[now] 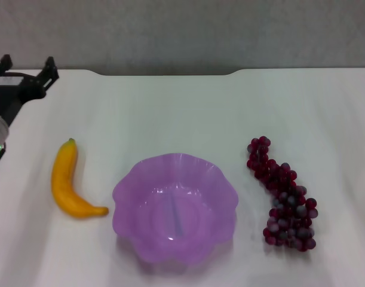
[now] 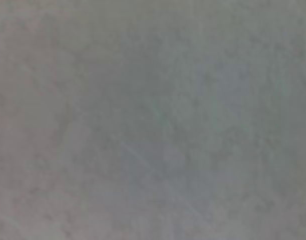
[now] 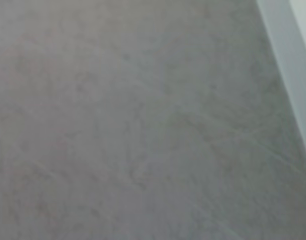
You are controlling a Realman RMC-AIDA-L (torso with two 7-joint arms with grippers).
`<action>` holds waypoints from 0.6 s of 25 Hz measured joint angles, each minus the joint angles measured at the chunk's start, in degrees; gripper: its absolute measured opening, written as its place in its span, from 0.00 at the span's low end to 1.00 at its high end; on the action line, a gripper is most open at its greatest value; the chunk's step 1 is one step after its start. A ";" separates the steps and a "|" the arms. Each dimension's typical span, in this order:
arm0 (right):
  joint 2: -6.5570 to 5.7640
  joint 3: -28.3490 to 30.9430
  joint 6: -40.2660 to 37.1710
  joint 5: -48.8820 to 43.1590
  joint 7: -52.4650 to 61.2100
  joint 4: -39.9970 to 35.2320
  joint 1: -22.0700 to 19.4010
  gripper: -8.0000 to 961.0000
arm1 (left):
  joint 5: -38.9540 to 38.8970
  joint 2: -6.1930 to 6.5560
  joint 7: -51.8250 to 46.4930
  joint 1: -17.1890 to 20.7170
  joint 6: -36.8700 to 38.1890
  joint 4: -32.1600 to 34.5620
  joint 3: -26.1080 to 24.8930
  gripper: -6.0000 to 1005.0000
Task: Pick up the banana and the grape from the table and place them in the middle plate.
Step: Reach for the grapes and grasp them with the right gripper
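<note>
Translucent plastic plate [image 1: 129, 197], glossy smooth banana [image 1: 64, 179], matt table [image 1: 170, 113].

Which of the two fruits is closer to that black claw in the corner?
The banana, left of the middle plate, lies nearer the left gripper; the grape is across the plate.

Head view bright, evenly lit, soft shadows under middle plate [image 1: 125, 197]; both wrist views blurred, grey, the right one with a pale edge at its right.

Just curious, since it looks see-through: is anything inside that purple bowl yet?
Nothing is inside the middle plate. The banana and the grape lie on the table beside it. Beneath it only a tinted shadow shows.
</note>
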 joint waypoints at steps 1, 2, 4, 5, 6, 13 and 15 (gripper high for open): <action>0.02 -0.35 -0.07 -0.04 -0.57 -0.16 0.02 0.90 | 0.00 0.02 0.00 0.06 0.15 0.01 -0.41 0.88; 0.03 -0.65 -0.12 -0.06 -0.99 -0.28 0.06 0.90 | 0.05 -0.01 0.01 0.02 0.25 0.00 -0.99 0.88; -0.03 -0.90 -0.14 0.06 -1.17 -0.30 0.09 0.90 | 0.12 -0.09 0.02 -0.29 0.83 0.10 -1.60 0.88; -0.09 -0.89 -0.14 0.17 -1.06 -0.26 0.10 0.90 | 0.11 -0.10 0.02 -0.46 1.27 0.23 -1.67 0.88; -0.14 -0.82 -0.15 0.29 -0.87 -0.12 0.15 0.90 | 0.04 -0.12 -0.01 -0.59 1.75 0.26 -1.67 0.88; -0.18 -1.18 -0.05 -0.06 -1.23 -0.24 0.63 0.90 | -0.13 -0.12 -1.35 -1.06 1.51 -2.99 0.70 0.88; -0.13 -1.64 0.31 -0.08 -1.52 -0.26 0.74 0.90 | -0.13 -0.13 -1.41 -1.07 0.86 -2.95 0.78 0.88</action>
